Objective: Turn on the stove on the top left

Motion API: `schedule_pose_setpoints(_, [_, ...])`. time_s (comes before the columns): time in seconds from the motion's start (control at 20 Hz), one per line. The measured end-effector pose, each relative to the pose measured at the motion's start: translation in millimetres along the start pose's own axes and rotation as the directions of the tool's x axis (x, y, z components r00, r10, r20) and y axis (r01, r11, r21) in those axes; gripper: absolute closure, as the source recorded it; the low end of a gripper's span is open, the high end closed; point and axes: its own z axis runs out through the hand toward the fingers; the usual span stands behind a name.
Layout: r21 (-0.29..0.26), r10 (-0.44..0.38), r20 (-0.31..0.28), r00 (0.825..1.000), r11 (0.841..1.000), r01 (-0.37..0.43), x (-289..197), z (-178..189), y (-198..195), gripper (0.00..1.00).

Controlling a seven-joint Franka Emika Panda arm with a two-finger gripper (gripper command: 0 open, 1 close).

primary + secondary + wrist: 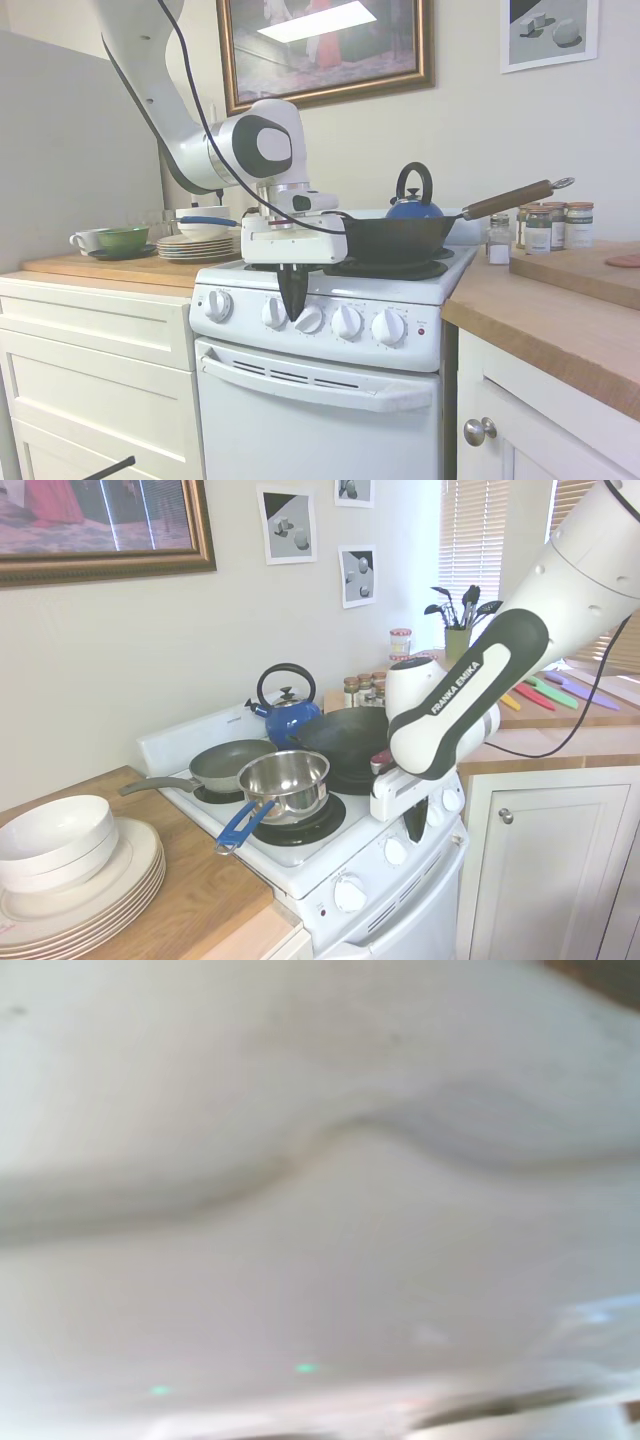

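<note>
I see the stove [330, 380], narrow and white with five round front knobs and loaded black burners, gripper [292, 300] fingers together, pointing down at the knobs.

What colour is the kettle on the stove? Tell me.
Blue with a black handle: the kettle shows best in the second exterior view, at the stove's back.

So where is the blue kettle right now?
The blue kettle sits at the back of the stove, right behind the black wok. In the second exterior view it stands behind the wok, near the wall.
</note>
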Motion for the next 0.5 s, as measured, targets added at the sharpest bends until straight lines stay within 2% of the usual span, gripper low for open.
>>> schedule_pose_setpoints(0.5, [-0.05,-0.007,-0.07,0.998,0.999,0.003,-14,9,-7,1.0])
